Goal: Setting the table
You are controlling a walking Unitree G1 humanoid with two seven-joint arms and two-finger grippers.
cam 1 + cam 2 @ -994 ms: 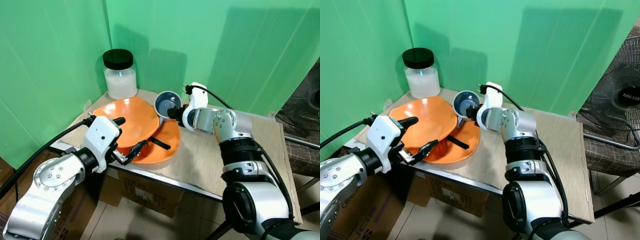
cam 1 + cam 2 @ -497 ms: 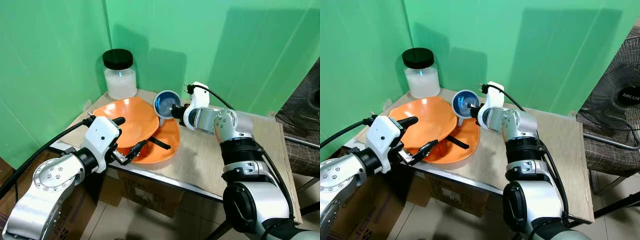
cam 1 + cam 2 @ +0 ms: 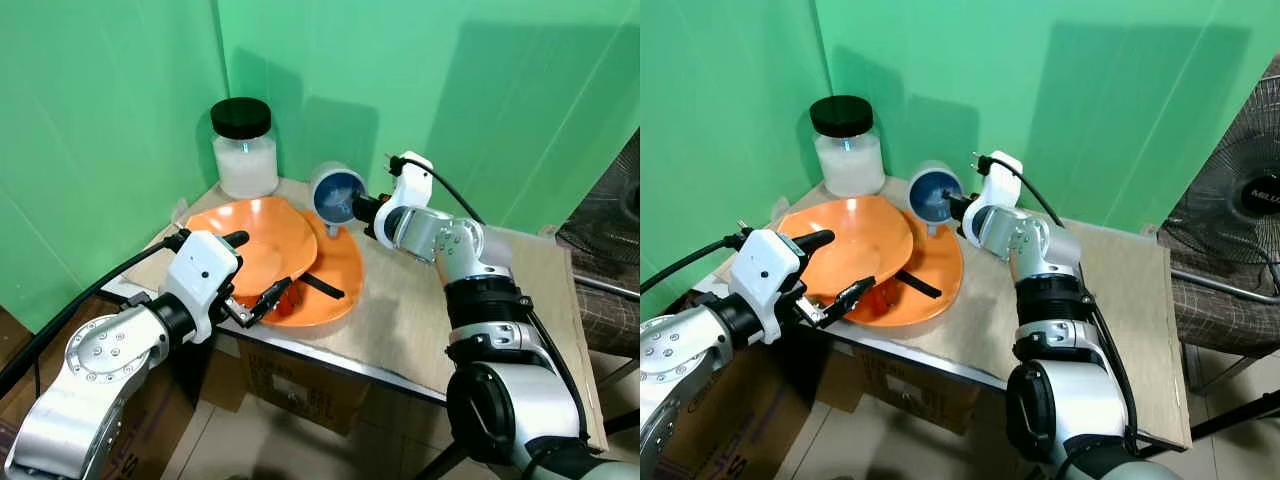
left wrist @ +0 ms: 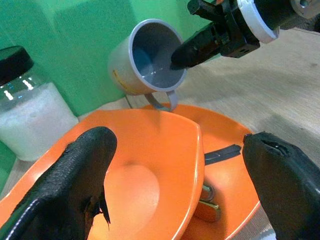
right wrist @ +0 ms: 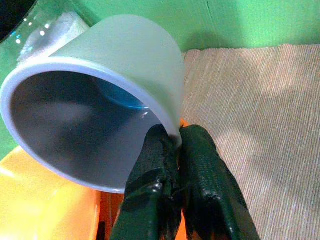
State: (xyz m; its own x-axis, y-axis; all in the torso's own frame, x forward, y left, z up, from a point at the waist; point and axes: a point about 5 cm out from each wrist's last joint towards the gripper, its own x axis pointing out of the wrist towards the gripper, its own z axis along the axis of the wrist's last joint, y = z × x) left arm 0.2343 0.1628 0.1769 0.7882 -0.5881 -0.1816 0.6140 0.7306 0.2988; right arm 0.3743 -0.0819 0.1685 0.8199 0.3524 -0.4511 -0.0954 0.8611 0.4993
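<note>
On the table (image 3: 420,320), toward its left side, two orange plates (image 3: 255,240) lie overlapped, the nearer-left one propped on the other, with a lidded jar (image 3: 244,148) of white stuff at the far left corner. Above the far edge of the plates hangs the grey mug (image 3: 336,193), tipped on its side with its mouth toward the left arm and its handle pointing down. The right gripper (image 5: 175,165) pinches the mug's rim, one finger inside the wall and one outside, clenched tight.

To place it well, I would judge the mug should be carried clear of the plates to the bare mat on the right, turned upright before it goes down, and let go only once its base sits flat; a rim pinch gives little hold against twisting, so slow wrist motion seems wise.

At the near left edge, the left gripper (image 3: 257,272) has its fingers spread wide around the plates, grasping nothing.

Between the plates lie a dark strip (image 3: 322,287) and a small brownish thing (image 4: 207,207), both half covered, so I cannot tell what they are.
</note>
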